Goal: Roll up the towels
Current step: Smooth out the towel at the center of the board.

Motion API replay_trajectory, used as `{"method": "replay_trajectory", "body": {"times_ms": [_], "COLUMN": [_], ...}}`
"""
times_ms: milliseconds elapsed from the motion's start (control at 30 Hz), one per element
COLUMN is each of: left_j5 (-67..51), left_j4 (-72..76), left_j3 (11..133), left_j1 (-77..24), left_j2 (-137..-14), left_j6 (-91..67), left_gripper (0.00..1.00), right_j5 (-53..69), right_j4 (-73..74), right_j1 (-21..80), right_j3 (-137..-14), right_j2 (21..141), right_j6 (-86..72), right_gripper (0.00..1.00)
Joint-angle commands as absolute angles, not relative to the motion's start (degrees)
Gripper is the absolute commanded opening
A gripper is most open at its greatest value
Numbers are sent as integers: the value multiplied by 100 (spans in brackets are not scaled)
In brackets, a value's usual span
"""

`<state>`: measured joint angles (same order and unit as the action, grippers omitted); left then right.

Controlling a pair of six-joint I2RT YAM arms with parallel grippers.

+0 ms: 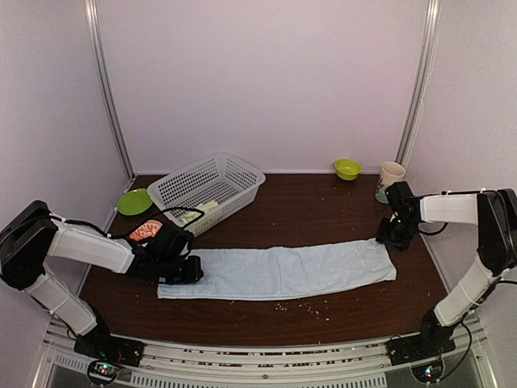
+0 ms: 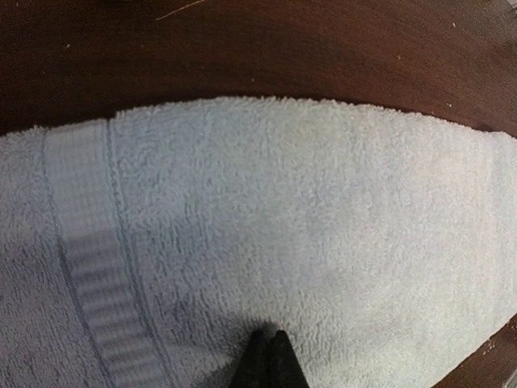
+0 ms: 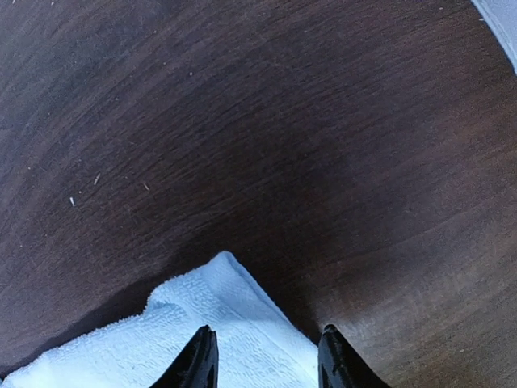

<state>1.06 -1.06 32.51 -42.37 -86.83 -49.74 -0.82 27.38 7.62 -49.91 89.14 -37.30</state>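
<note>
Top external view, left to right: green plate [image 1: 134, 201] at far left, orange-patterned item [image 1: 146, 230] beside my left pincer [image 1: 184, 271]. Left pincer closed, tips on left end of pale blue towel [image 1: 279, 271]; could not tell if cloth was pinched. White mesh basket [image 1: 208, 187] stood behind, yellowish cloth [image 1: 203, 210] inside. Blue towel lay flat along table [image 1: 323, 210], crumbs [image 1: 303, 305] near its front edge. Green bowl [image 1: 347, 168] and cup [image 1: 391, 179] stood at back right. My right pincer [image 1: 393, 234] was open, straddling towel's far right corner.

There are two robot arms [image 1: 89, 246] [image 1: 452, 208], one pale blue towel [image 1: 283, 271], one white mesh basket [image 1: 186, 170], one green plate [image 1: 134, 201], one green bowl [image 1: 348, 168] and one cup [image 1: 390, 179].
</note>
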Motion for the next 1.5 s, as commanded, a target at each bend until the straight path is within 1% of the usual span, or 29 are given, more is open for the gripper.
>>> {"method": "replay_trajectory", "body": {"times_ms": [0, 133, 233, 333, 400, 433, 467, 800, 1000, 1033, 1133, 1167, 1200, 1267, 1333, 1400, 1467], "left_j5": [4, 0, -8, -16, -34, -33, -41, -26, 10, 17, 68, 90, 107, 114, 127, 124, 155], "left_j4": [-1438, -1450, -1459, -1468, -1467, -1468, -1460, -1345, -1323, -1350, -1502, -1563, -1637, -1789, -1971, -2197, -2472], "left_j3": [2808, 2812, 2812, 2800, 2787, 2772, 2750, 2359, 2104, 2101, 2174, 2217, 2282, 2418, 2572, 2755, 2959], "left_j1": [-4210, -4210, -4210, -4210, -4210, -4217, -4229, -4597, -4881, -4905, -4931, -4931, -4933, -4931, -4931, -4931, -4936], "left_j2": [-9045, -9047, -9033, -9001, -8964, -8945, -8927, -8535, -8249, -8204, -8035, -7966, -7911, -7796, -7667, -7478, -7197], "left_j6": [-5056, -5075, -5081, -5085, -5098, -5110, -5119, -5578, -5901, -5919, -5935, -5919, -5897, -5836, -5763, -5672, -5598], "left_gripper": [0, 0, 0, 0, 0, 0, 0, 0, 0, 0, 0, 0, 3, 14, 30, 45, 55], "right_j5": [148, 109, 54, -60, -199, -296, -382, -1032, -941, -838, -652, -624, -623, -602, -535, -456, -281], "right_j4": [2595, 2790, 3041, 3268, 3408, 3450, 3480, 3985, 3970, 3953, 3941, 3958, 3975, 3996, 3999, 3972, 3871], "right_j1": [716, 701, 697, 678, 645, 626, 600, 440, 403, 406, 413, 413, 413, 414, 413, 413, 413], "right_j3": [-5324, -5544, -5742, -5900, -5976, -5999, -6013, -6251, -6213, -6206, -6152, -6124, -6074, -5925, -5688, -5374, -4949], "right_j2": [9227, 9528, 9734, 9876, 9920, 9906, 9891, 9799, 9920, 9899, 9658, 9523, 9373, 9028, 8633, 8162, 7639], "right_j6": [-3737, -3713, -3631, -3551, -3522, -3522, -3511, -3574, -3513, -3489, -3464, -3462, -3461, -3463, -3499, -3579, -3687], "right_gripper": [43, 42, 36, 23, 8, 2, 0, 0, 0, 5, 32, 38, 43, 49, 53, 53, 54]}}
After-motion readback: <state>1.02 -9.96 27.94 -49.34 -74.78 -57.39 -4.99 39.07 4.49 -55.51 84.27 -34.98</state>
